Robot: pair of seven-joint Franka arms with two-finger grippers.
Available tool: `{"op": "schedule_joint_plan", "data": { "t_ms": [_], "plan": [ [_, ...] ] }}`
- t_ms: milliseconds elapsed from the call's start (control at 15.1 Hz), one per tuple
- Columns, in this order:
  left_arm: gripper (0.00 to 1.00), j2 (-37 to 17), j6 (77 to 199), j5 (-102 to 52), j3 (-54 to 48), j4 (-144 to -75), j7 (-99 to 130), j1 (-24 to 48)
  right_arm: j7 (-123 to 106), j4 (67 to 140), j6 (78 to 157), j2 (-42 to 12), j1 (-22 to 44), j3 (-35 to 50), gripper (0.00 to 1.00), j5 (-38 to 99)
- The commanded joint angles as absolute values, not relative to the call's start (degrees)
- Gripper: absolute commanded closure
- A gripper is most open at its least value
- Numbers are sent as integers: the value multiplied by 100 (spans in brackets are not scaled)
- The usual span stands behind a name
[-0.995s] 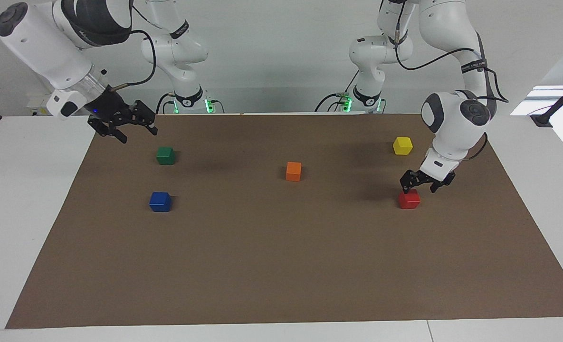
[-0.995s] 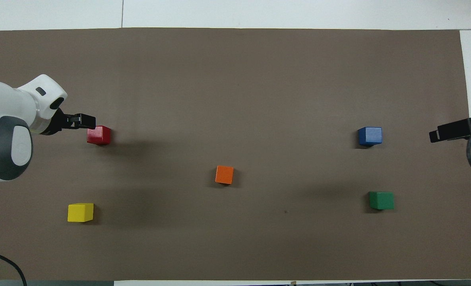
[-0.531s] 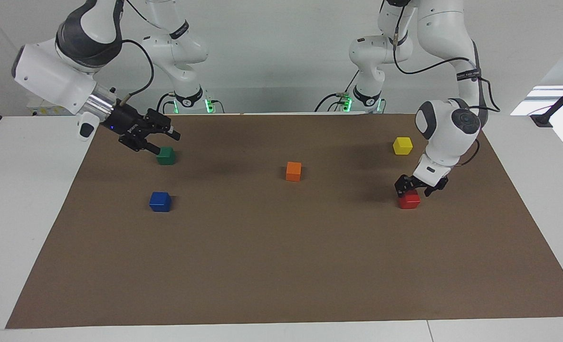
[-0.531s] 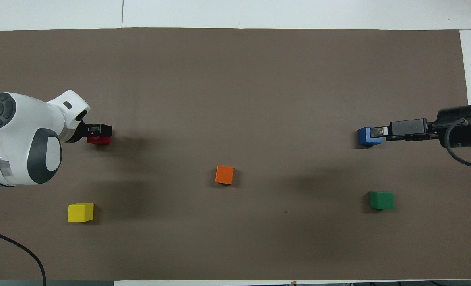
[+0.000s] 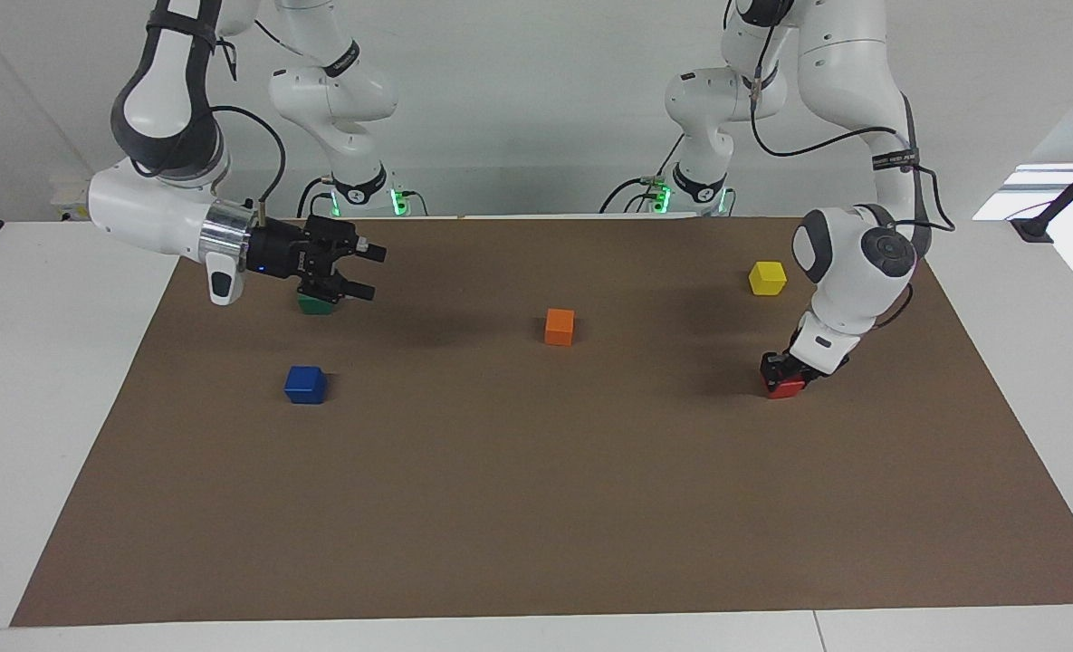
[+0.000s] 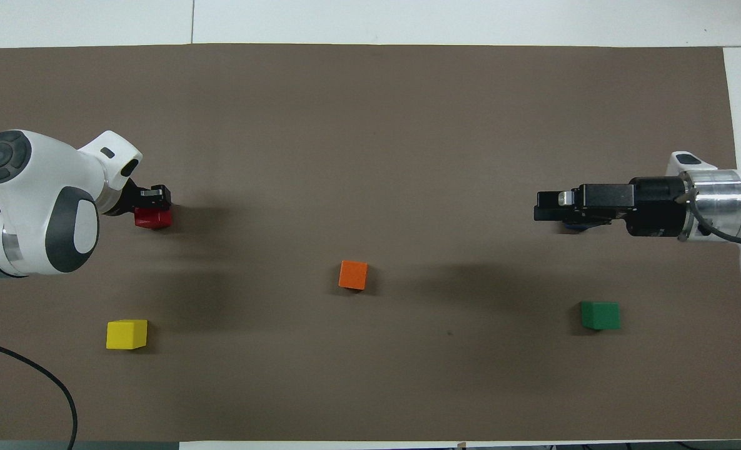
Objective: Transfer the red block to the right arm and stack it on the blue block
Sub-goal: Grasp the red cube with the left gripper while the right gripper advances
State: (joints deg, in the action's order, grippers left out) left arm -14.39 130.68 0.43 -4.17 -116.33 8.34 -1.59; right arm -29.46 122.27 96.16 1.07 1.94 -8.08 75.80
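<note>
The red block (image 5: 784, 388) (image 6: 153, 219) rests on the brown mat at the left arm's end of the table. My left gripper (image 5: 785, 373) (image 6: 154, 206) is down on it, fingers shut on its sides. The blue block (image 5: 305, 384) sits at the right arm's end. My right gripper (image 5: 369, 273) (image 6: 542, 207), with its small blue light, hangs open and level in the air. From above it covers the blue block; in the facing view it stands before the green block (image 5: 319, 306) (image 6: 600, 315).
An orange block (image 5: 560, 326) (image 6: 352, 275) lies mid-mat. A yellow block (image 5: 767, 277) (image 6: 126, 334) sits nearer to the robots than the red one. The brown mat (image 5: 536, 507) covers most of the white table.
My left gripper came down around the red block and closed on it. My right arm swung in from the table's end toward the middle, passing over the blue block.
</note>
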Motion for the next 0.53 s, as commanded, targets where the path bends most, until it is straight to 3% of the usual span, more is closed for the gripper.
{"op": "schedule_joint_plan", "data": {
  "t_ms": [0,133,464],
  "plan": [
    [100,-1355,12631,18,-430,-11400,2280,-79,-3261,12620,9370,176,430,-809,0,8601],
    [100,-1082,12036,-384,-536,-11190,2749,0,-3261,12726,9238,211,666,-800,0,9260],
    [100,-748,9268,-1256,-580,-9784,4162,53,-3488,12788,8089,-210,861,-800,0,10659]
  ]
}}
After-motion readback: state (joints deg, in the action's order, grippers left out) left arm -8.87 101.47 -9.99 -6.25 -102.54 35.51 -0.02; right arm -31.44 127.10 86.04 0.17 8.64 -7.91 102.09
